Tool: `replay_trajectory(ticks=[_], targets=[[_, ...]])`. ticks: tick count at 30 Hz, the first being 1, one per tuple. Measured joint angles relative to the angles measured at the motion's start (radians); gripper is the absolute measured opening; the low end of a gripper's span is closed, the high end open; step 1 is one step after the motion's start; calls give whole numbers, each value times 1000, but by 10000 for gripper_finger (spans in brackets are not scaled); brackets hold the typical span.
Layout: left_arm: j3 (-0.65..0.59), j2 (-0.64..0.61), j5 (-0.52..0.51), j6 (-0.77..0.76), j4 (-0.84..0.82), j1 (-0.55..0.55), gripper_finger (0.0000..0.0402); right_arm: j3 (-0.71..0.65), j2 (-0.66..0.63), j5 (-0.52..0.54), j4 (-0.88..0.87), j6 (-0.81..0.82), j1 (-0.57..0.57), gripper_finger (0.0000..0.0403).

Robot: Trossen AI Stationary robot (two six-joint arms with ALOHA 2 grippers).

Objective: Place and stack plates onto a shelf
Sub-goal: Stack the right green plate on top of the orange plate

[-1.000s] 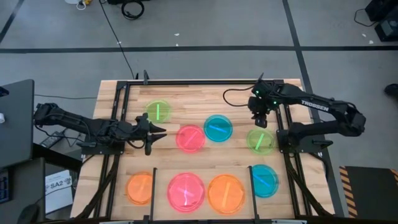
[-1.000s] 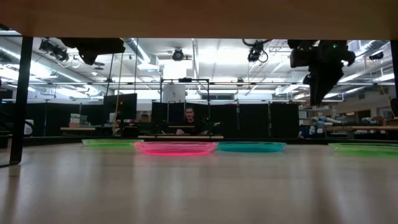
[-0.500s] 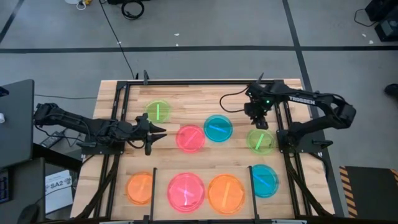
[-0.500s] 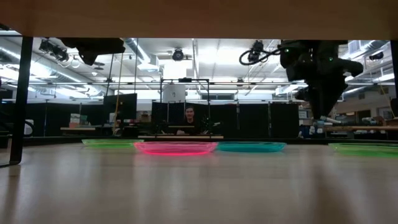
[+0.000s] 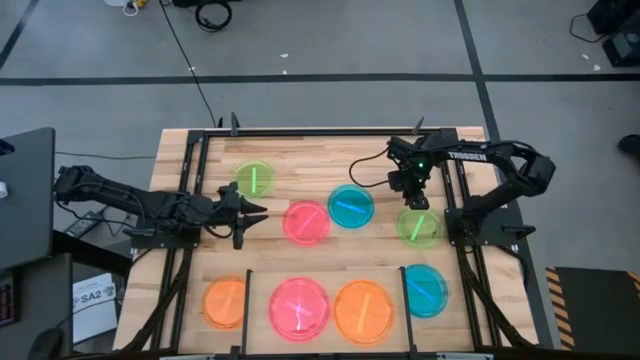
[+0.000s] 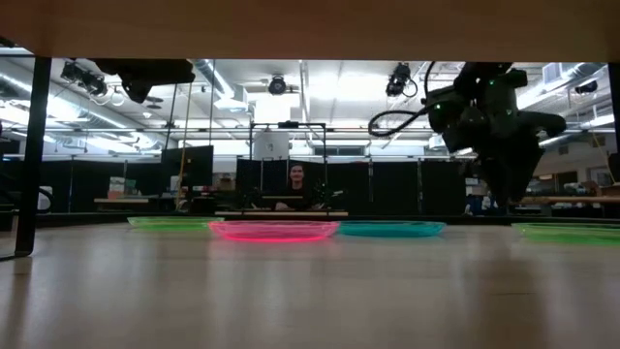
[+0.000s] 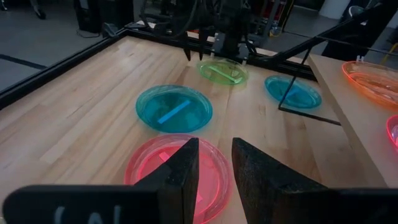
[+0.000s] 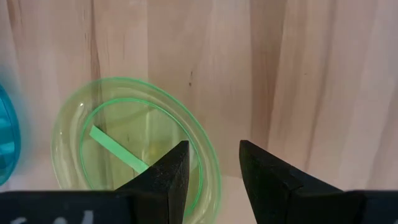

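Four plates lie flat on the table: green (image 5: 254, 179), pink (image 5: 306, 222), cyan (image 5: 350, 205) and a second green plate (image 5: 418, 226). Several more sit along the near side by the shelf's thin black rods (image 5: 402, 290): orange (image 5: 225, 302), pink (image 5: 299, 307), orange (image 5: 363, 312), cyan (image 5: 425, 290). My right gripper (image 5: 412, 196) (image 8: 214, 167) points down, open, over the far rim of the second green plate (image 8: 134, 146), a little above it (image 6: 509, 194). My left gripper (image 5: 258, 211) (image 7: 216, 163) waits left of the pink plate (image 7: 165, 171), open by a narrow gap.
Thick black rails (image 5: 190, 200) (image 5: 462, 215) run along both sides of the table and carry the arms. The wooden shelf board (image 7: 348, 118) stands raised over the near part. A person (image 6: 294, 184) sits in the room beyond the far edge.
My right gripper has come down toward the second green plate and shifted slightly toward the table's left, while its arm has folded in closer. The left arm and all plates have kept still.
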Motion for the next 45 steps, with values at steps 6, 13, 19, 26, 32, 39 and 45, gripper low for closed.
replay_trajectory(ticks=[6,13,19,26,32,39,45], targets=[[0,0,0,0,0,0,102,0,66,0,1,0,1,148],[0,0,0,-1,0,0,102,0,130,0,2,-3,2,148],[0,0,0,-1,0,0,102,0,162,-2,-1,-31,5,148],[0,0,0,-1,3,0,102,3,201,1,1,-47,8,148],[0,0,0,-1,3,0,102,3,205,-4,3,-44,8,148],[0,0,0,-1,3,0,102,2,202,1,5,7,8,148],[0,0,0,-1,4,0,102,2,202,36,5,5,9,141]])
